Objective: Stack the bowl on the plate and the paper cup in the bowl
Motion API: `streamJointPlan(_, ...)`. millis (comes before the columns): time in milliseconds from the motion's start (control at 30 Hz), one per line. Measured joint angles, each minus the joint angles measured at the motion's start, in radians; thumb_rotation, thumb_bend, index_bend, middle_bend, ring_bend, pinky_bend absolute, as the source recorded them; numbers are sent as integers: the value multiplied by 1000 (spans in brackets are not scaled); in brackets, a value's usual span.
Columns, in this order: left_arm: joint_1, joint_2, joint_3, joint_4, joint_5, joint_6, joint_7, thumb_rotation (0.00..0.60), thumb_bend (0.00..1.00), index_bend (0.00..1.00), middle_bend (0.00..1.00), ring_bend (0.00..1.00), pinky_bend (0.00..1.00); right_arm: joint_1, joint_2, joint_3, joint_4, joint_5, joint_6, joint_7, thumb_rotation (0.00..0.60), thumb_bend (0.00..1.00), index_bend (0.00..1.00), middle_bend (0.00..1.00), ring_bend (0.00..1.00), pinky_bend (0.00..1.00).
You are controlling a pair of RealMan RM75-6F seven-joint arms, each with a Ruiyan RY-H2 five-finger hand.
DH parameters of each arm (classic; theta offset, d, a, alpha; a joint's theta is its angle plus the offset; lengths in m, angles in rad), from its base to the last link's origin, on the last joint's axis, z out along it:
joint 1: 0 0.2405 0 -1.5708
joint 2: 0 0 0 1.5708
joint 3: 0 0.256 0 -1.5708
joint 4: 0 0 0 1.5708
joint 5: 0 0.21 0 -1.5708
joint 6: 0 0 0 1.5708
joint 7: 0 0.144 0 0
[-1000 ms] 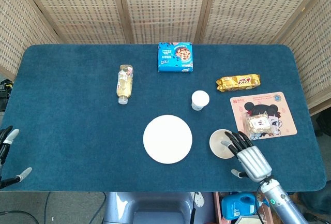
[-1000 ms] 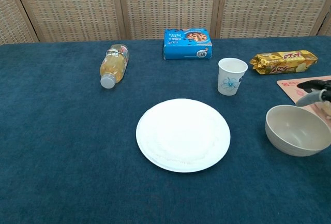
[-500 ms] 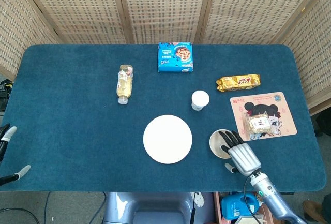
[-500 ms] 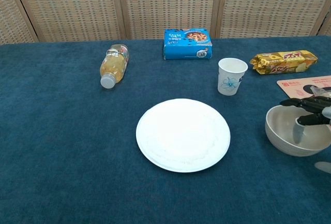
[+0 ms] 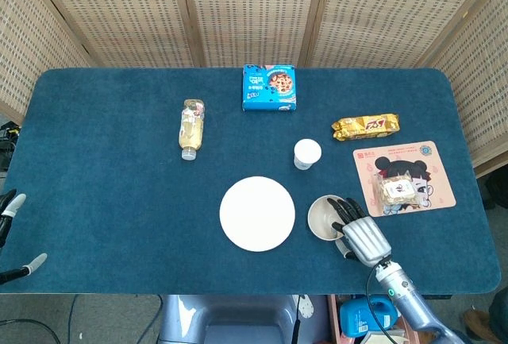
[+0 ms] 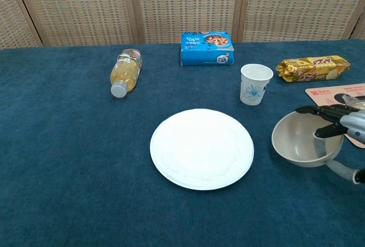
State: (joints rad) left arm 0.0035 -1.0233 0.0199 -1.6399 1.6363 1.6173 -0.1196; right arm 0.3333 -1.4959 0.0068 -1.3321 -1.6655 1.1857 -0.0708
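Observation:
The beige bowl is just right of the white plate and leans toward it. My right hand grips the bowl's right rim, fingers inside and thumb below and outside. The paper cup stands upright behind the plate and bowl, untouched. My left hand shows only as spread fingertips at the left edge of the head view, off the table and holding nothing.
A yellow drink bottle lies on its side at the back left. A blue cookie box sits at the back centre and a gold snack packet at the right. A pink mat beside the bowl carries a small wrapped snack.
My right hand has put its fingers into the bowl and taken its rim. The bowl has moved left toward the plate and tilted. The left hand has barely moved.

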Motion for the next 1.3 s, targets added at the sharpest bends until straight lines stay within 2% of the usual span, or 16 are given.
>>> streamJointPlan(233,3,4,-1,0,0,6,-10,600,0,0,0,0,0,6,-9,2,17,-68,112,62,600,520,664,0,0,0)
streamJointPlan(400,4,5,0,1,4,9,-13,600,0,0,0,0,0,31,12,19,-37,-88,128,72,600,521,664,0,0,0)
streamJointPlan(600,4,8,-2,2,-3,7,-23,600,0,0,0,0,0,94,34,67,-162,-73,76,6,600,521,665,0,0,0)
streamJointPlan(733,2,10,-5,2,-10,3,-28,600,0,0,0,0,0,154,22,104,-212,-38,1,-17,600,525,664,0,0,0)
streamJointPlan(867,2,14,-7,2,-16,3,-40,600,0,0,0,0,0,223,-34,128,-198,7,-95,-46,600,525,665,0,0,0)
streamJointPlan(1067,2,20,-9,7,-19,2,-56,600,0,0,0,0,0,286,-135,150,-145,87,-172,-59,600,525,665,0,0,0)
streamJointPlan(1300,3,23,-12,10,-20,7,-67,600,0,0,0,0,0,306,-196,134,-77,107,-172,-81,600,525,665,0,0,0)
